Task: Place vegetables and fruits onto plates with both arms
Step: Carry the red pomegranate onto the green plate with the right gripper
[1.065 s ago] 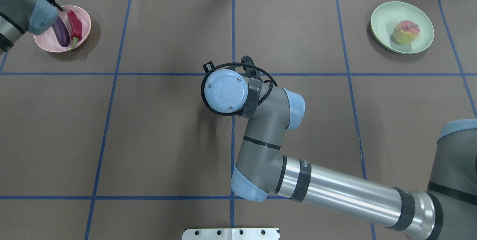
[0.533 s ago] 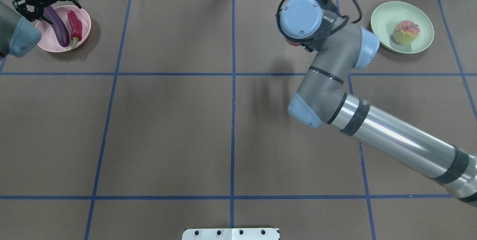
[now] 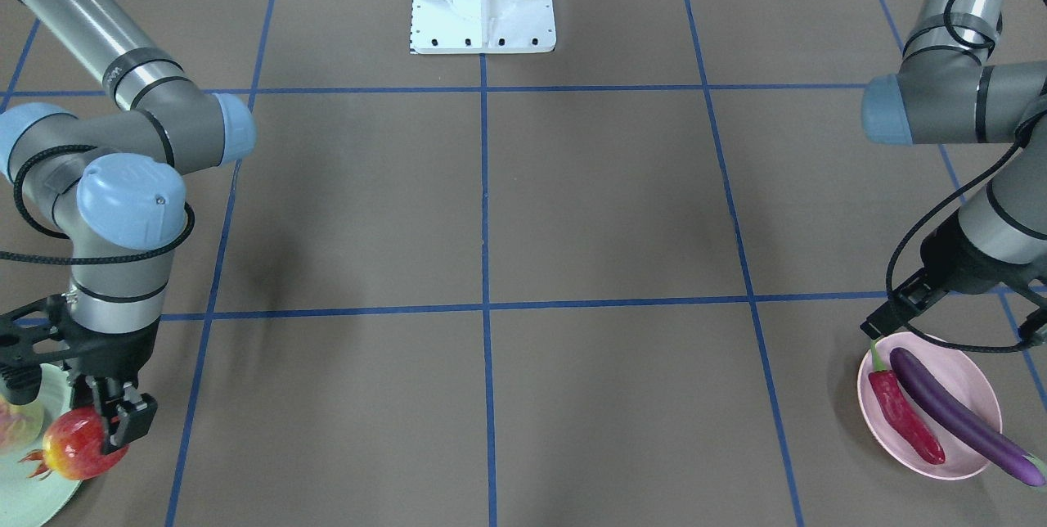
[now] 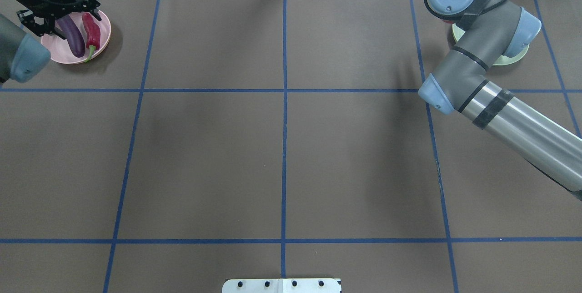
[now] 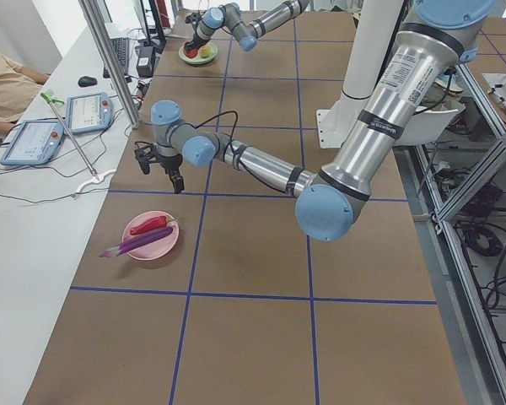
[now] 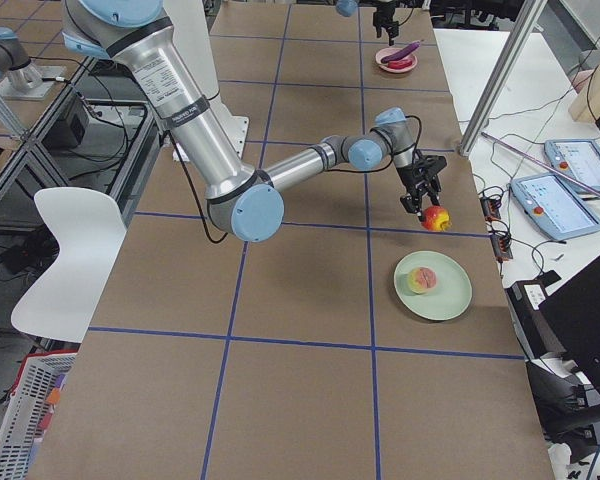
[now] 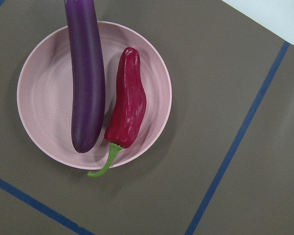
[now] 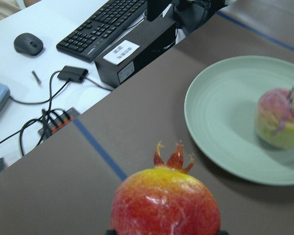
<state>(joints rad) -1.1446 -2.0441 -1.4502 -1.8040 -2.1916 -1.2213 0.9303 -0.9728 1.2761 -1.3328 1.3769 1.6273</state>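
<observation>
The purple eggplant (image 7: 88, 83) and the red chili pepper (image 7: 129, 107) lie side by side on the pink plate (image 7: 44, 98); they also show in the front view, eggplant (image 3: 957, 416) and chili (image 3: 904, 416). My left gripper (image 3: 957, 329) hangs open and empty above that plate (image 3: 973, 380). My right gripper (image 3: 110, 421) is shut on the pomegranate (image 3: 78, 449) and holds it in the air at the edge of the mint green plate (image 8: 225, 112). The peach (image 8: 281, 117) rests on that plate. In the overhead view my right arm hides most of the green plate (image 4: 511, 59).
The white base pedestal (image 3: 483, 3) stands at the robot's side of the table. Past the table's far edge are a keyboard (image 8: 108, 24), a mouse (image 8: 28, 44) and cables. Two tablets (image 6: 570, 185) lie beyond that edge. Blue tape lines grid the brown table.
My right arm has swung from the table's middle to the far right, carrying the pomegranate to the green plate. My left arm has barely moved and still hangs over the pink plate.
</observation>
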